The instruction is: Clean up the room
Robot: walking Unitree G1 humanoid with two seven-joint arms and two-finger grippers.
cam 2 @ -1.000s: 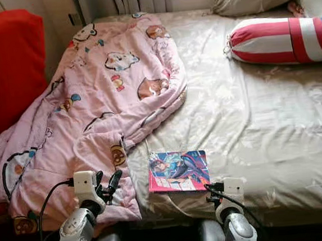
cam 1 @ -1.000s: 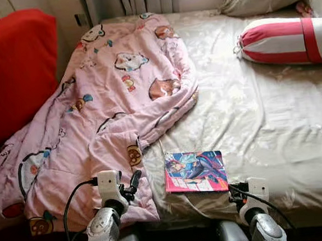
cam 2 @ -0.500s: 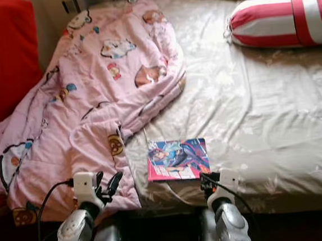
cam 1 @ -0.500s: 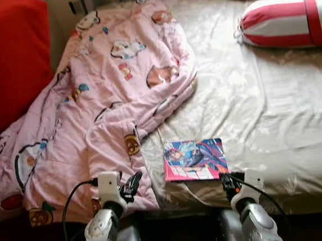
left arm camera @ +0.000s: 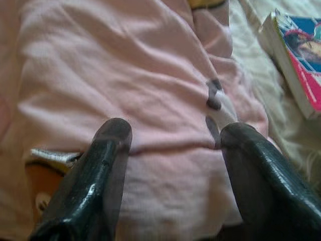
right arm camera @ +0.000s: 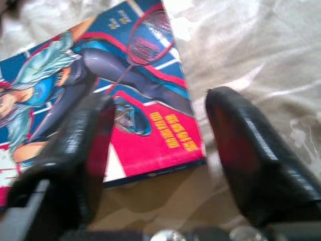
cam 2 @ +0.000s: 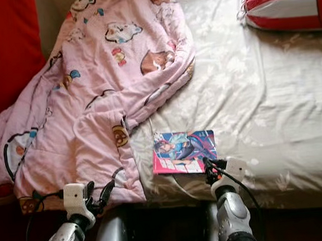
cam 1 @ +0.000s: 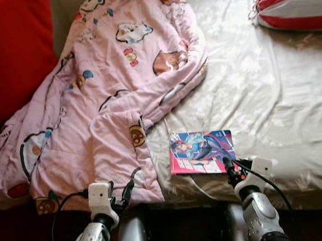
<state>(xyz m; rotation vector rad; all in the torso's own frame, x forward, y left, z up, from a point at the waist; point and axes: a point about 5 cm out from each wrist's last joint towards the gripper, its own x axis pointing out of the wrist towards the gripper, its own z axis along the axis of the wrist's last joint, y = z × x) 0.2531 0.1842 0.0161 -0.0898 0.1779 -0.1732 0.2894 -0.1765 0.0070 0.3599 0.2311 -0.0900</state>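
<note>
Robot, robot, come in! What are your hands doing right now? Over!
Right gripper open at book corner. Left gripper open over pink blanket. Nothing blocking book.

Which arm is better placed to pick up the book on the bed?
The right. The right gripper is open at the near corner of the book, while the left gripper is open over the pink blanket.

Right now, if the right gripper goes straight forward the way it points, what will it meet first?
Most likely the book. The right gripper, jaws open, points at its near corner on the bed sheet. How far above the cover it hangs is unclear.
</note>
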